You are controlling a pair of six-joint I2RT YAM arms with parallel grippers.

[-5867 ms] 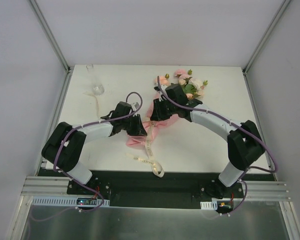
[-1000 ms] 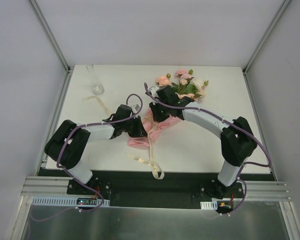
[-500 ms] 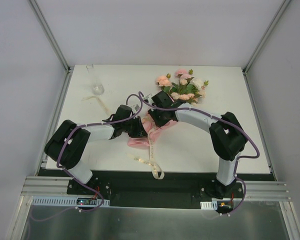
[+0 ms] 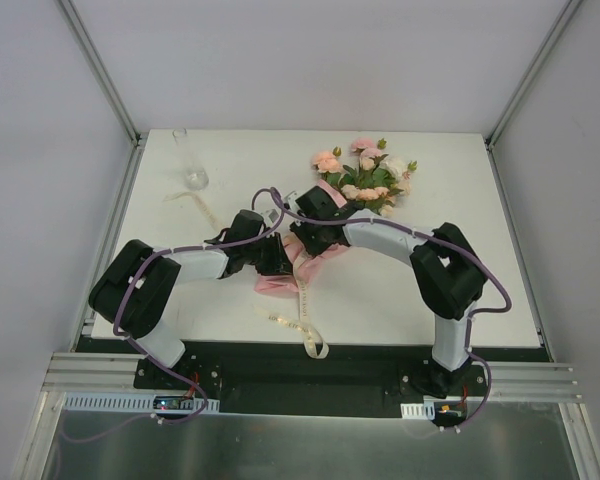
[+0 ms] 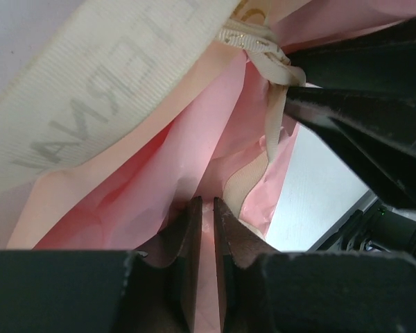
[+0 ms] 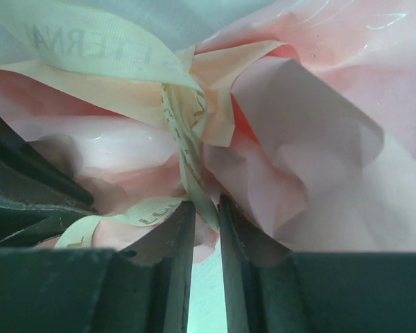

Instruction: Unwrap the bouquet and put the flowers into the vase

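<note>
Folding its elbow inward over the last 6 seconds, the right arm (image 4: 390,235) had carried the right gripper (image 6: 206,208) off the blooms and down to the bouquet's tied waist, while the left gripper (image 5: 206,208) had hardly shifted.

Nearest the arm bases, a loose tail of cream ribbon (image 4: 305,320) curled on the white table (image 4: 400,290). Just beyond it lay the bouquet (image 4: 325,258), not yet unwrapped. Its long axis ran from the pinched stem end at near left to the flowers (image 4: 370,178) at far right.

The 2 grippers met over the crumpled pink paper (image 4: 275,284), 1 from each side. The left gripper's fingers were almost closed, with a fold of pink paper pinched between them. The right gripper's fingers stood a narrow slit apart. A ribbon strand ran from the knot (image 6: 187,104) down into that slit, but whether they gripped it could not be told. The knot lay directly ahead of the right gripper, so that arm seemed better placed to pull it loose.

Stems were hidden inside the paper and under both grippers.

At the far left corner stood the clear glass vase (image 4: 190,170), upright, well apart from the bouquet and nearer the left arm (image 4: 195,262). Its rim was faint against the table.
</note>
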